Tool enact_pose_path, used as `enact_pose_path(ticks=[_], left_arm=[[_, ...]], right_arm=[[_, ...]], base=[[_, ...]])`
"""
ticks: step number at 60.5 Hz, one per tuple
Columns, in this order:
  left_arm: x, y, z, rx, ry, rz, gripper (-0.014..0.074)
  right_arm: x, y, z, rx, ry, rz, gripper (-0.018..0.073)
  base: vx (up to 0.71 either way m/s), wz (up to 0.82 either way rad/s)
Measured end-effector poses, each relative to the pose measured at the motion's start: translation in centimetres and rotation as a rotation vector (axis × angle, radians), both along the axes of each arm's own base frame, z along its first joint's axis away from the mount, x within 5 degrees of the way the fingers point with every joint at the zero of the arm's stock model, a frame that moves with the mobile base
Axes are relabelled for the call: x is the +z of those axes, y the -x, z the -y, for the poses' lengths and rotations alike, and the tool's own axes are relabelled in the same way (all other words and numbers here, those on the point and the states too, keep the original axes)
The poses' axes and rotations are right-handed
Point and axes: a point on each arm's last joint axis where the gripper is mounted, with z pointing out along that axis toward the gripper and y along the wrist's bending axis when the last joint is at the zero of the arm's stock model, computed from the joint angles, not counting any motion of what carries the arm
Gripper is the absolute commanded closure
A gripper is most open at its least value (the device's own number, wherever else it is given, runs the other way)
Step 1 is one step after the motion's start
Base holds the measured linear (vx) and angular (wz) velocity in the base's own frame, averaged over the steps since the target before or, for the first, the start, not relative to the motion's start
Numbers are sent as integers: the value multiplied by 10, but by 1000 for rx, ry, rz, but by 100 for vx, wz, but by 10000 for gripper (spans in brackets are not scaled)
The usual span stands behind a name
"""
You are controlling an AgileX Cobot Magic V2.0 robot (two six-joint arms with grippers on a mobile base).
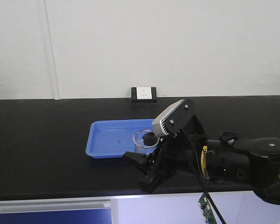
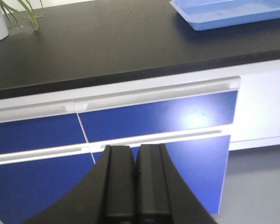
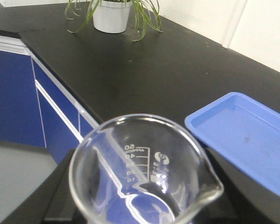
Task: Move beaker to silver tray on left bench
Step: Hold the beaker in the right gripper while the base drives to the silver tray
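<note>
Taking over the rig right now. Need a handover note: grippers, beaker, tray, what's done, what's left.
Left gripper: shut, empty, pointing at the blue cabinet fronts below the black bench.
Right gripper: closed on the beaker, a finger on each side, near the bench's front edge, beside the blue tray.
Silver tray: not in any view.
Done: beaker grasped.
Left: find the silver tray, carry the beaker over, set it down in it and release.
</note>
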Motion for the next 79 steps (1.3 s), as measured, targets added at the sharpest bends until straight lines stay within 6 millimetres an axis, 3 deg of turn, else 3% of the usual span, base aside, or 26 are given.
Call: enact_pose_path(ticks=[50, 79], left_arm=[[0, 0, 0, 0, 0, 0, 595], [0, 0, 0, 0, 0, 0, 595]], right_arm=[[0, 0, 0, 1, 0, 0, 571], [0, 0, 0, 0, 1, 0, 571]], base=[[-32, 3], [-19, 42]])
